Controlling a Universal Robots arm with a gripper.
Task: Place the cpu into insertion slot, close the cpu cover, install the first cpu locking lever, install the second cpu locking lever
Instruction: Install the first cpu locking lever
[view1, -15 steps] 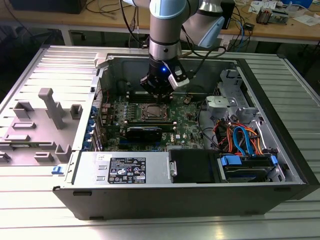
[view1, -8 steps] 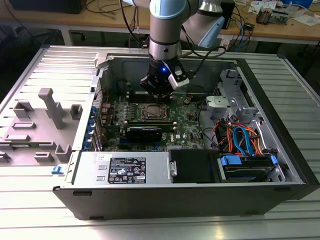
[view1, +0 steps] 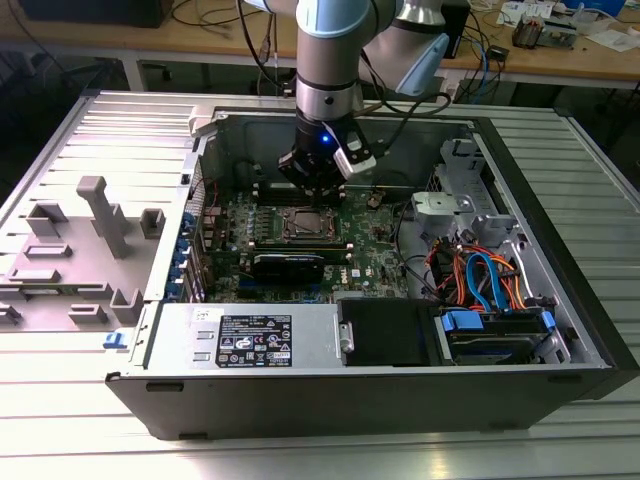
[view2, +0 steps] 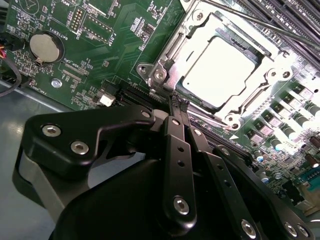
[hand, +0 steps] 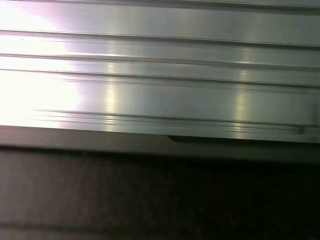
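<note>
Shiny metal cpu cover (view2: 172, 60) frames a glossy cpu (view2: 220, 70) on matt green board (view2: 125, 30).

The gripper (view1: 316, 194) hangs just above the insertion slot (view1: 305, 225).

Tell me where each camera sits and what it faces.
Exterior view: off the arm, raised, looking down into the open computer case; arm and gripper show.
Second wrist view: on the arm, looking along the shut fingers at the cpu framed by the cpu cover.
First wrist view: on the arm, facing ribbed silvery metal.
Shared: exterior and second wrist views both show the gripper and cpu.
</note>
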